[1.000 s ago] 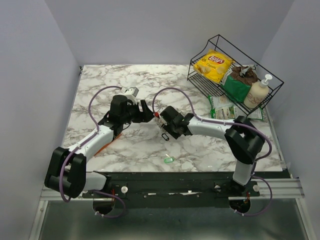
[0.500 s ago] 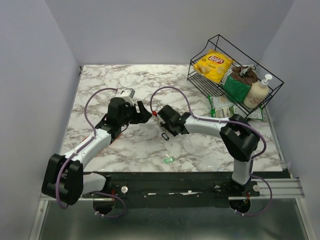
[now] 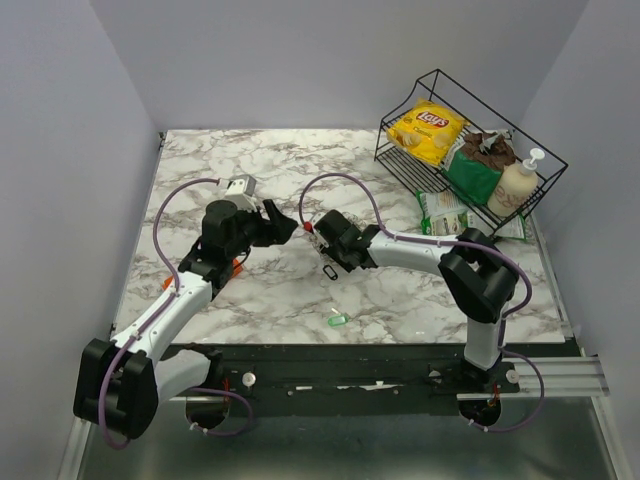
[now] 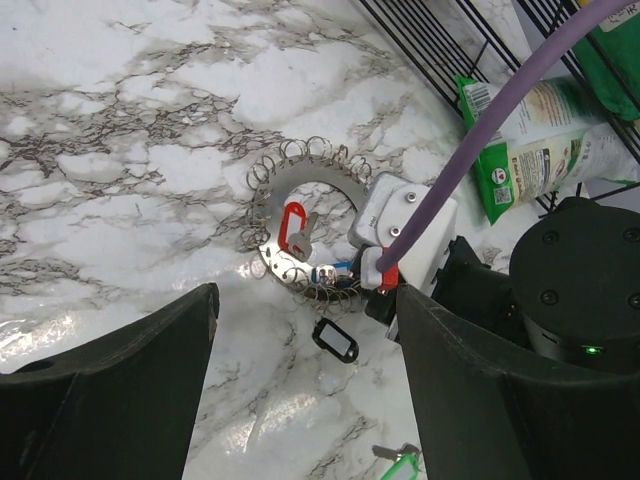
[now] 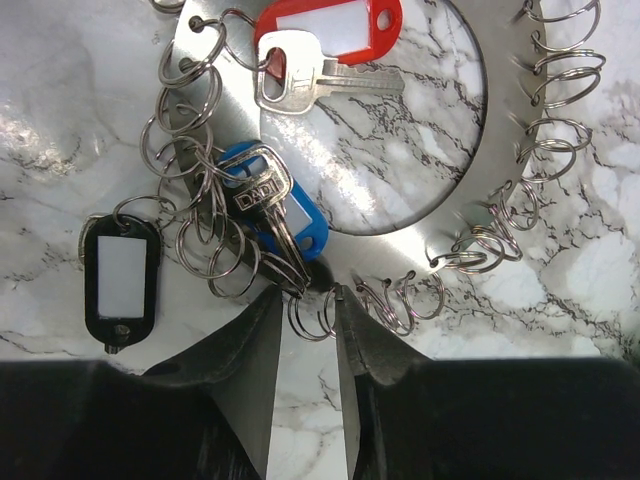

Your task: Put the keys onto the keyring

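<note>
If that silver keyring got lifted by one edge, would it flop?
The keyring looks like a flat metal band, so probably stays rigid. Its small split rings and keys are only looped on, so they'd likely dangle and swing.

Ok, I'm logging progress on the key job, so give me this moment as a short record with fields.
keyring: lying on the marble table
already attached: red-tagged key, blue-tagged key, black tag
loose: green key, on the table, apart from the keyring
left gripper: open, empty, facing the keyring
right gripper: jaws narrow, astride small split rings at the keyring's rim; grip unclear
</note>
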